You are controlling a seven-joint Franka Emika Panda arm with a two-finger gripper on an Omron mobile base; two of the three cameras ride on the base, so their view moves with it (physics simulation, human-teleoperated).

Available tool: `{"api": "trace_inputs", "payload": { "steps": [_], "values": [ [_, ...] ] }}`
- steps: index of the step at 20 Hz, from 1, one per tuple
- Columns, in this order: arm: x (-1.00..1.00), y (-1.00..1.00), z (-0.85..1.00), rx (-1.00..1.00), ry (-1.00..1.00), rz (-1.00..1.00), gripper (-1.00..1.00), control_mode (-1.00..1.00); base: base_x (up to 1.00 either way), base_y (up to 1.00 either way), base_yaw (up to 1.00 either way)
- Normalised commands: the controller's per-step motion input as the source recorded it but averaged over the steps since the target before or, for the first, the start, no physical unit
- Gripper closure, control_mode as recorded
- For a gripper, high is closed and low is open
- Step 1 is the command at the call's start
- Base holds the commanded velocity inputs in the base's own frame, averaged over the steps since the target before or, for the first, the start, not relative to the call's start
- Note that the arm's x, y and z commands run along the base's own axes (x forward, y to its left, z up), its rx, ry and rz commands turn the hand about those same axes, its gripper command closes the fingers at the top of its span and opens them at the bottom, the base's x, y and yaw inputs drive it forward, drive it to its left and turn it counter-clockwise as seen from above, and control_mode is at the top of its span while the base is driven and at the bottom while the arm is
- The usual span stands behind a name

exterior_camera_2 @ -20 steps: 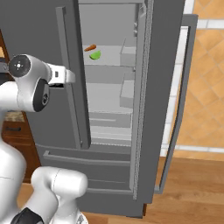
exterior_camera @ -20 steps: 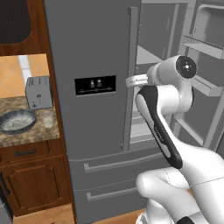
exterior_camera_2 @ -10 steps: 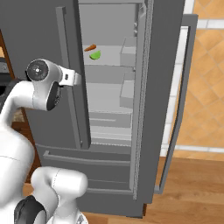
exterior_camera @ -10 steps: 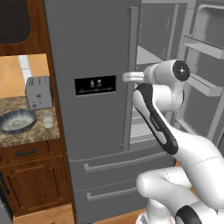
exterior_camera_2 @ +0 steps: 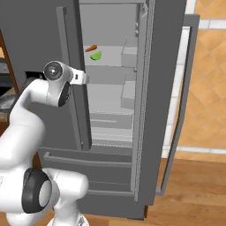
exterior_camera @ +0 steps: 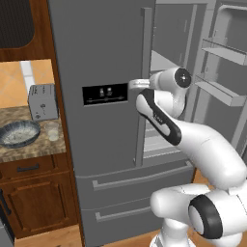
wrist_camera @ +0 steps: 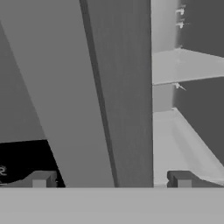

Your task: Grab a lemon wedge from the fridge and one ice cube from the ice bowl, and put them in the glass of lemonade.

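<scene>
Even, flat rendered light; sharp throughout

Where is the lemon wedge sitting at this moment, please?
In the right base view, the lemon wedge lies on the upper shelf inside the open fridge, just right of a small orange item.

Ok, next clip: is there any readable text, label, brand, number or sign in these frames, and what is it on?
Nothing can be read.
Dispenser panel on the fridge: small pale marks, too small and blurred to read.
Same panel in the hand view: a pale mark cut off at the left edge, not legible.
Toaster, bowl and glass: no lettering to be seen.
</scene>
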Motion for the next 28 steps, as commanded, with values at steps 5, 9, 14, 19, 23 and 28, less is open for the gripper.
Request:
{"api": "trace_inputs", "payload": {
  "steps": [5,9,14,19,23,28],
  "values": [
    [0.73,0.16,-0.45,-0.04,-0.01,0.00,-1.00,-1.00,0.00,0.00,0.00],
    [0.84,0.34,-0.35,-0.05,0.00,0.00,-1.00,-1.00,0.00,0.00,0.00],
    [0.52,0.26,-0.07,-0.01,0.09,-0.05,1.00,-1.00,0.00,0.00,0.00],
    [-0.62,0.13,0.00,0.00,0.15,-0.02,1.00,-1.00,0.00,0.00,0.00],
    [-1.00,0.20,0.05,0.00,0.10,-0.02,1.00,-1.00,0.00,0.00,0.00],
    [-0.98,0.32,0.00,-0.01,0.04,0.00,1.00,-1.00,0.00,0.00,0.00]
  ]
}}
